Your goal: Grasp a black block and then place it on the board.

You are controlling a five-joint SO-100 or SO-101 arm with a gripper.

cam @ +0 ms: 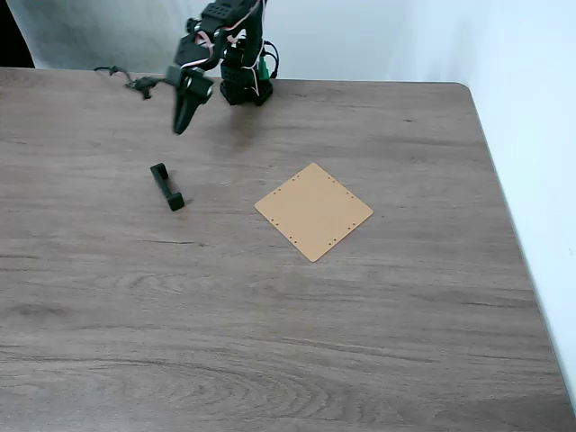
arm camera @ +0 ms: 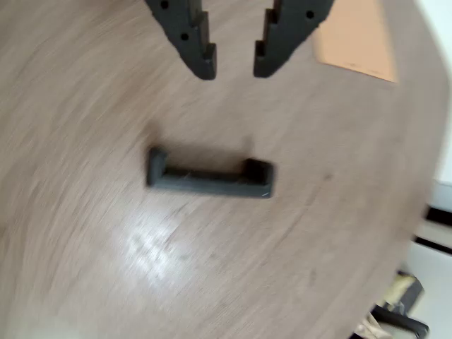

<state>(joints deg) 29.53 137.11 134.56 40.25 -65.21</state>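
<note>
The black block (cam: 166, 186) lies on the wooden table at the left in the fixed view, a short bar with raised ends. In the wrist view the black block (arm camera: 210, 175) lies flat across the middle of the picture. My gripper (cam: 183, 121) hangs above and behind the block, apart from it. From the top edge of the wrist view my gripper (arm camera: 233, 70) reaches in, open, with nothing between its fingers. The board (cam: 313, 211), a thin tan square with small edge holes, lies to the right of the block; its corner shows as the board (arm camera: 357, 39) at the top right.
The arm's base (cam: 245, 85) stands at the table's far edge with a cable (cam: 126, 79) trailing left. The table's right edge (cam: 513, 234) meets a white wall. Bare wood lies between block and board.
</note>
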